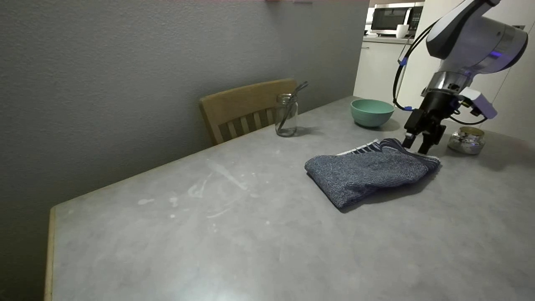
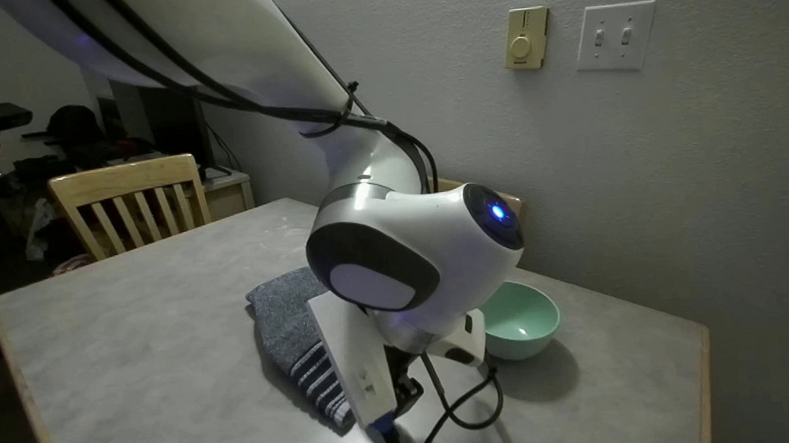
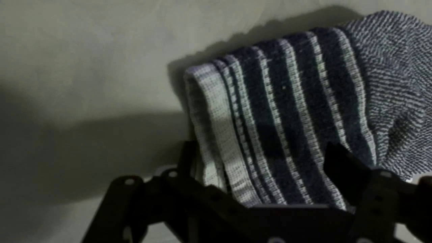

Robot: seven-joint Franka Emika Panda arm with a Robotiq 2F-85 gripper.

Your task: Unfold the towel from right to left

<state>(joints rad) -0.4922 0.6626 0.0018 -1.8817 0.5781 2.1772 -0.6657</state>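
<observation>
Dark blue-grey cloth towel [image 1: 359, 173]: lay folded on the grey-topped bench [image 1: 188, 259].
Black 2-fingered tool [image 3: 261, 148]: fingers stood wide apart at the towel's white-striped end; contact could not be confirmed.
Teal round bowl [image 1: 372, 113]: rested upright near the towel.

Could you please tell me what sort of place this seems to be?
Probably a home, in a dining area near a kitchen: wooden chairs stand at the table, and an exterior view shows a microwave beyond it.
</observation>
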